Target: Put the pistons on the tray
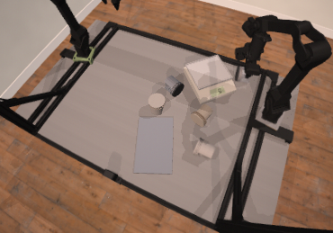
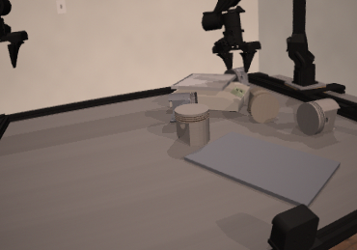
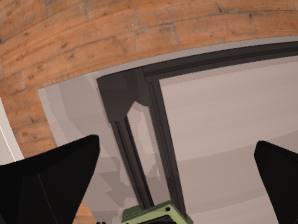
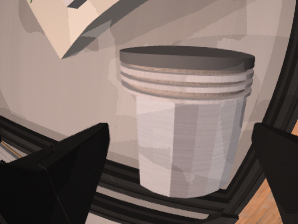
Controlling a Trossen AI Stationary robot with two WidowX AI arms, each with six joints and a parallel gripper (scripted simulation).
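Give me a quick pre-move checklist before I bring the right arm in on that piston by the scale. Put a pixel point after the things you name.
- Right gripper (image 1: 252, 73) (image 2: 236, 69) (image 4: 181, 132) open: ok
- Piston by the scale (image 2: 239, 74) (image 4: 192, 130) between its fingers, not gripped: ok
- Left gripper (image 1: 108, 1) (image 3: 177, 145) clear of the pistons: ok
- Steel tray (image 1: 154, 146) (image 2: 265, 167) flat on the bench: ok
- Two matching pistons on the tray: not ok, it is bare
- Piston weights known: cannot tell

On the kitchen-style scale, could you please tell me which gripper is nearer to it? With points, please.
The right gripper (image 1: 247, 73) (image 2: 237, 70) (image 4: 184, 132), just beyond the scale's (image 1: 209, 75) (image 2: 205, 84) edge; the left (image 1: 110, 3) (image 2: 14, 66) (image 3: 177, 145) hangs far off, past the table's opposite side.
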